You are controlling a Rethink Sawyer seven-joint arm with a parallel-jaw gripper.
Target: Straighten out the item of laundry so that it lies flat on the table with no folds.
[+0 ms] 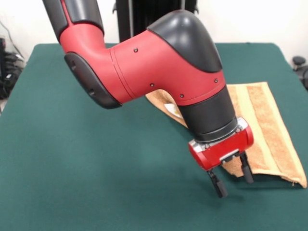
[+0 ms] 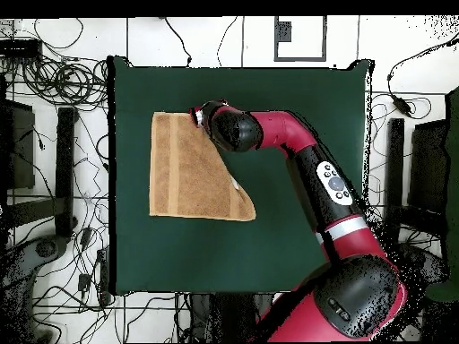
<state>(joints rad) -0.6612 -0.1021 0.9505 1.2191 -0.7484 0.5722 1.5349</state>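
My arm [image 1: 144,62] is showing glossy red shells with rounded black caps at the joints and small dark screws dotted along the red. Just above my fingers [image 1: 217,184], which are looking thin, black and straight, a black cylinder is meeting a silver ring and a red block. A long white button panel [image 2: 333,184] is sitting farther up.
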